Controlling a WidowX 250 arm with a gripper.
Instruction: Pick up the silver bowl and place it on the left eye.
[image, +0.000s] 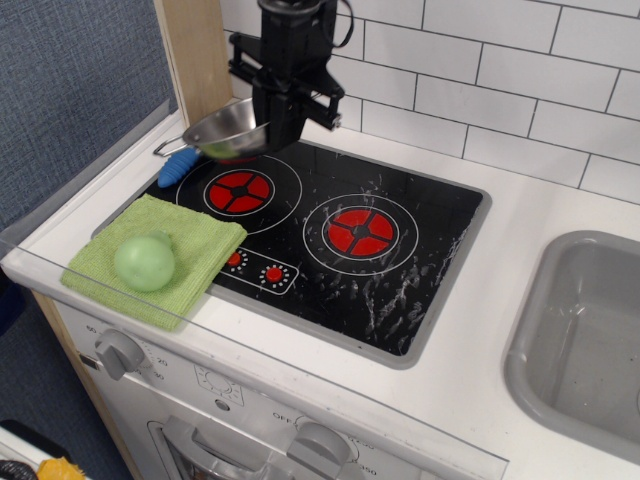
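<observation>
Gripper (277, 132) clamped on right rim of the silver bowl (226, 131), bowl held tilted in the air above the back-left corner of the stove glass (420, 270), just behind the left eye (239, 190). Blue spoon handle (180, 166) pokes out below the bowl; green ball (145, 262) rests on green cloth (190, 260) at front left.

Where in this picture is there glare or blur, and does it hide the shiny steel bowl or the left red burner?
In the observation.image view, the glossy black stove glass shows white streaky glare at right; the shiny round steel bowl is sharp and reflects green, held above the left red burner disc; the dark gripper hides its jaws.
</observation>
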